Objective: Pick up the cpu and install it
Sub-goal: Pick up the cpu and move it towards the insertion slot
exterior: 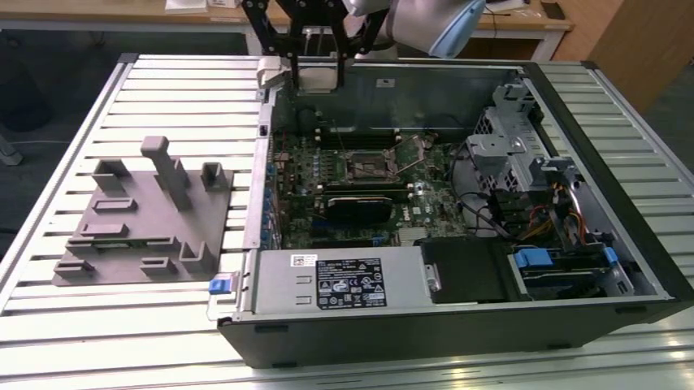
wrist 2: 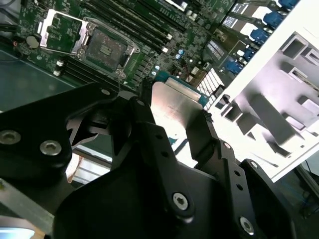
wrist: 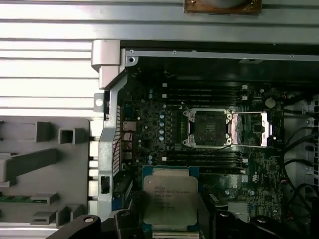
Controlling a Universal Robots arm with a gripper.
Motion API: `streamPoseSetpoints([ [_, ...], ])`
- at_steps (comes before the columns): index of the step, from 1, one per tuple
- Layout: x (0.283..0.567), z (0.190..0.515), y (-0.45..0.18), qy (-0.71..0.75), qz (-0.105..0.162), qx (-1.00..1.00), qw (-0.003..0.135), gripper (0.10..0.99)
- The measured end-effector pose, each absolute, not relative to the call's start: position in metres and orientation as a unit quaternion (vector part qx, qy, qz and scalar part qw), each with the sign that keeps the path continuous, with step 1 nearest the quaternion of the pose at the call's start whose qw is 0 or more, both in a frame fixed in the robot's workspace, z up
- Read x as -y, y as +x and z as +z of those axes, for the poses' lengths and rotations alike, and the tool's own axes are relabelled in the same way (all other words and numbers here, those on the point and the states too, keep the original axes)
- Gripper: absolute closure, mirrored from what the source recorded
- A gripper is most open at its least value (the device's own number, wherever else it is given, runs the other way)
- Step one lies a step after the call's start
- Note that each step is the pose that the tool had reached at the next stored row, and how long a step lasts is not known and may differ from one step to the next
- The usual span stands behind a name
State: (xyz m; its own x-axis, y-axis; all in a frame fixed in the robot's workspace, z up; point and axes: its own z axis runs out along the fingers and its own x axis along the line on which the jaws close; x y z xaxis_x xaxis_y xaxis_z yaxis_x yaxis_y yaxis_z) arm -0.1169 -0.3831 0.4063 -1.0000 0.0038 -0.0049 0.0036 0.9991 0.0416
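Gripper [wrist 2: 174, 112] status: my two black fingers [wrist 2: 147, 129] are clamped on opposite edges of the cpu [wrist: 170, 199], whose silvery top faces the first wrist view. Slatted metal table [exterior: 65, 325]: carries the open computer case [exterior: 639, 268], which lies on its side. Grey plastic fixture [exterior: 130, 244]: sits beside the case, on the exterior view's left. Motherboard [exterior: 325, 175]: lies flat inside the case. Socket [wrist: 207, 127]: open, with its metal frame [wrist: 251, 129] swung aside. I hold the cpu in the air over the case, apart from the socket.

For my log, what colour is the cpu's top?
Silvery; the cpu shows best in the first wrist view.
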Motion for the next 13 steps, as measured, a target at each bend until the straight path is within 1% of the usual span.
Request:
streamPoseSetpoints([
  [13, 0.375, 0.402, -0.096, 0.002, 0.021, -1.000, 0.002, 0.557],
])
